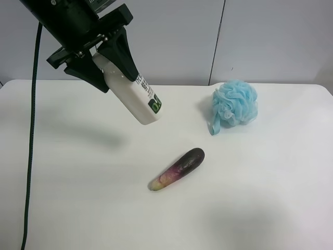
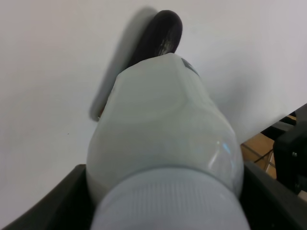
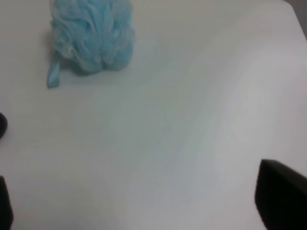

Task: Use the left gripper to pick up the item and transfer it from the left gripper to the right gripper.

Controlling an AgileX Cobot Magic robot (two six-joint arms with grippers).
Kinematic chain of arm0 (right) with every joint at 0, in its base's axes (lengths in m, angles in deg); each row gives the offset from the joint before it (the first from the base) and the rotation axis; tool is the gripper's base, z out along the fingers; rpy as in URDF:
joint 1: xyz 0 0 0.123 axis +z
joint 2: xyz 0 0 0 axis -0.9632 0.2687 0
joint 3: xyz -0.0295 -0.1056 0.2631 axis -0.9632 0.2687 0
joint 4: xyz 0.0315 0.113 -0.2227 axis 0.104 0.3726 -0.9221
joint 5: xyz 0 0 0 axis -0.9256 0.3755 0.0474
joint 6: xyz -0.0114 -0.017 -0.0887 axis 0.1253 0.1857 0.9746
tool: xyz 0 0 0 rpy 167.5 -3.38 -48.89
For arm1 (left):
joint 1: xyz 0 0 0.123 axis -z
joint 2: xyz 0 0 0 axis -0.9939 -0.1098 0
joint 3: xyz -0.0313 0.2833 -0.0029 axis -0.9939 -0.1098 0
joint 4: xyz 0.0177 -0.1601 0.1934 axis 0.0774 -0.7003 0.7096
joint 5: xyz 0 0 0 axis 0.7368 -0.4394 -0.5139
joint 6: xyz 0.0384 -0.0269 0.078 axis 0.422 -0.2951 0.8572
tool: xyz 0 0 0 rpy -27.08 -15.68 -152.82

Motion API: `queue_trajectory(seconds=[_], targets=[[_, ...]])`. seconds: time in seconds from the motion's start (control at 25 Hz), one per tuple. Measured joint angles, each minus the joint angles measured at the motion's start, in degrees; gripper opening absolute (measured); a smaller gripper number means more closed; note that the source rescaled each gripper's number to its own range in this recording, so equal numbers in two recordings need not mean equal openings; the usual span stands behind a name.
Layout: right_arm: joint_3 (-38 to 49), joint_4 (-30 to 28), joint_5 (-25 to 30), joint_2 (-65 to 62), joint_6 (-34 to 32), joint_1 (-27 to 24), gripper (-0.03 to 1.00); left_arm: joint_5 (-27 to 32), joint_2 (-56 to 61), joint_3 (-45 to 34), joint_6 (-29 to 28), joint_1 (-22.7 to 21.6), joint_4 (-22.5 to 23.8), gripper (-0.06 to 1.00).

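place: robot lab bench
rig: black robot arm [image 1: 67,21], trailing cable [image 1: 31,130], upper left of frame
setup: white table [image 1: 270,208], plain panel wall [image 1: 270,36] behind

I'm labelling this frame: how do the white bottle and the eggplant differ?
The bottle is white, the eggplant dark purple. The bottle hangs tilted in the left end effector, off the table; the eggplant lies on it. The bottle is blunt-ended, the eggplant tapers. Both are elongated.
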Motion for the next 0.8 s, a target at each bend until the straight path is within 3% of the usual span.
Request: queue_trajectory(seconds=[0.8], targets=[[0.0,0.0,0.0,0.0,0.0,0.0,1.0,0.0,0.0,0.0,1.34,0.0,-1.38,0.03]])
